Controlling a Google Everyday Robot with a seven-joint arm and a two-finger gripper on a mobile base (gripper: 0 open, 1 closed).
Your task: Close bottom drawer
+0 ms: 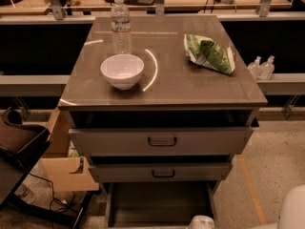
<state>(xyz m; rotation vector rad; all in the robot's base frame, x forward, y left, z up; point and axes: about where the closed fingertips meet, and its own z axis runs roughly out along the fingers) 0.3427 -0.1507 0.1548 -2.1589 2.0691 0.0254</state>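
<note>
The cabinet has three grey-brown drawers, all pulled out by different amounts. The bottom drawer [159, 203] is out the farthest. Its dark box interior faces up at the bottom of the view, and its front panel and handle are cut off by the frame edge. My gripper [200, 222] shows only as a small white part at the bottom edge, over the front right of the open bottom drawer. My white arm [293, 210] is at the bottom right corner.
The top drawer [162, 140] and middle drawer [163, 173] stand slightly open. On the cabinet top [190, 87] are a white bowl [122, 70], a water bottle [120, 26] and a green chip bag [209, 54]. A cardboard box [66, 171] and a dark chair [19, 147] stand to the left.
</note>
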